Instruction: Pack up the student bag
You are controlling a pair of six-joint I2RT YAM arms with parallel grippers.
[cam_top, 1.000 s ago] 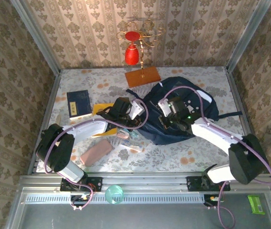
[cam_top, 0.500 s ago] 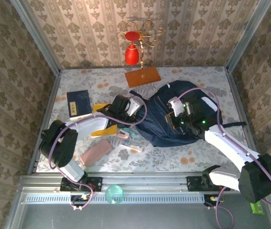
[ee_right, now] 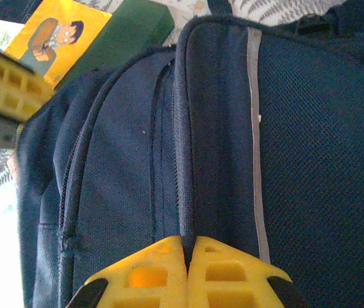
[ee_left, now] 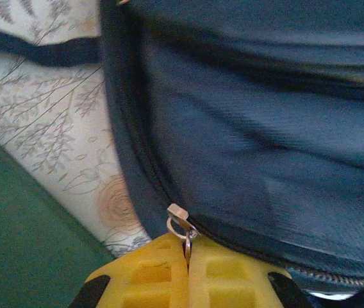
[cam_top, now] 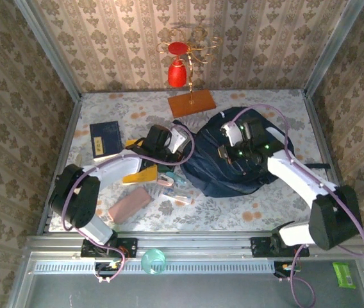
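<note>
— So, from above, where is the student bag (cam_top: 227,179) lying?
— It is lying slumped on the floral tabletop (cam_top: 233,215), right of the middle and towards the back. The left gripper (cam_top: 181,144) is reaching in at its left edge, and the right gripper (cam_top: 228,153) is hanging over its upper part.
— What is lying around it?
— A small dark blue book (cam_top: 105,138) is lying well apart on the left. A yellow book (cam_top: 142,174) is peeking out from under the left arm, and a pink case (cam_top: 129,204) is lying nearer the arm bases. A red ornament (cam_top: 178,72) is standing on a wooden base (cam_top: 191,102) at the back.
— And what is the left wrist camera showing?
— The yellow fingers (ee_left: 147,273) are pressing together, clamping the metal zipper pull (ee_left: 181,221) at the bag's edge. Navy fabric is stretching away to the right. Floral cloth and something green (ee_left: 15,250) are showing on the left.
— What are you seeing from the right wrist?
— Those fingers (ee_right: 227,273) are pressing together too, pinching a raised ridge of the bag just beside a grey stripe (ee_right: 254,128). The yellow book's cartoon cover is showing at the top left, with the green thing beside it.
</note>
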